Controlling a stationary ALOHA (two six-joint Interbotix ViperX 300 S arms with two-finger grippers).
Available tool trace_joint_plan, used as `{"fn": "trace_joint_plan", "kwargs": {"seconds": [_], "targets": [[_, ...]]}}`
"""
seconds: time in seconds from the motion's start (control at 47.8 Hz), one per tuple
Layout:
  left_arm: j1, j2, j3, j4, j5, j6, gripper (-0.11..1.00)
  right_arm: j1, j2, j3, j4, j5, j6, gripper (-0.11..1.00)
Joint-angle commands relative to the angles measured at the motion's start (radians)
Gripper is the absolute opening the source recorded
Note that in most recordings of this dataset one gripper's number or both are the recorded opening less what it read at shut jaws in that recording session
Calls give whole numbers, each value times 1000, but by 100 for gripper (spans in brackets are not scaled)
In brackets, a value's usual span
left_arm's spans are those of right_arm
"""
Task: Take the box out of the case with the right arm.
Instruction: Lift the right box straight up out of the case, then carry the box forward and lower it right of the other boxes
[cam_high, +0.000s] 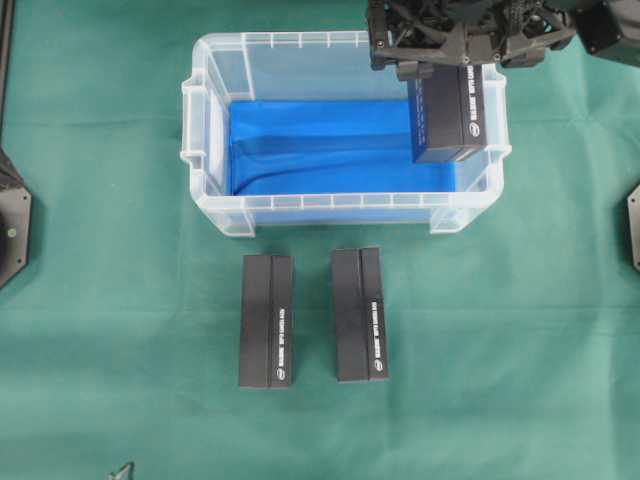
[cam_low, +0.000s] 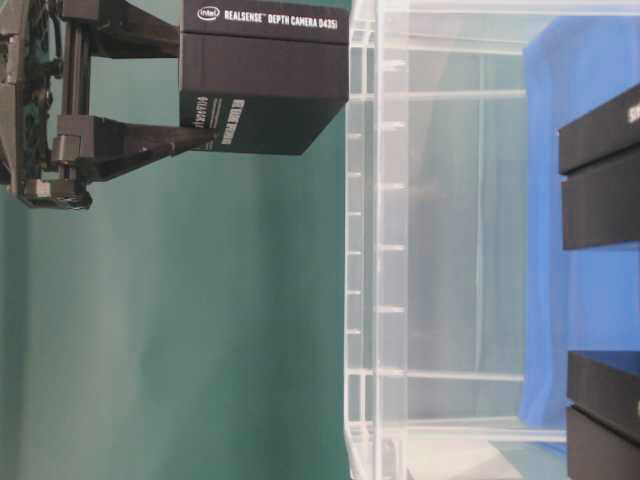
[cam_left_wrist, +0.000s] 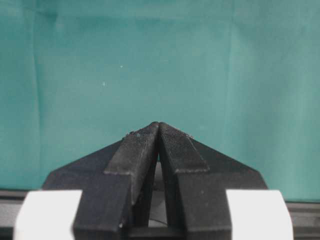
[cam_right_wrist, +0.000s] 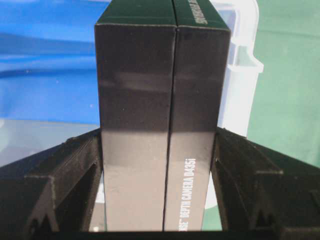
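A green-clothed table (cam_high: 100, 200) bears the case (cam_high: 215, 140) and two black boxes (cam_high: 266, 320).

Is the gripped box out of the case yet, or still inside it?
Out, but above it: in the table-level view the box hangs clear of the case rim, clamped in the right gripper; overhead, it overlaps the right corner.

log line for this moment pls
right gripper: shut on box | box: lifted over case | left gripper: shut, idle | two boxes on table

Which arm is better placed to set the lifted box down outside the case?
Right. The right gripper already clamps the box above the case; the left gripper is shut over bare cloth.
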Motion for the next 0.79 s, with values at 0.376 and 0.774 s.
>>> {"fn": "trace_joint_plan", "kwargs": {"seconds": [0.376,0.774], "targets": [[-3,3,-25,3,-5,0,2,51,-44,-29,-2,12,49,64],[-3,3,-26,2,-5,0,2,176,-44,-29,-5,52,169,65]]}}
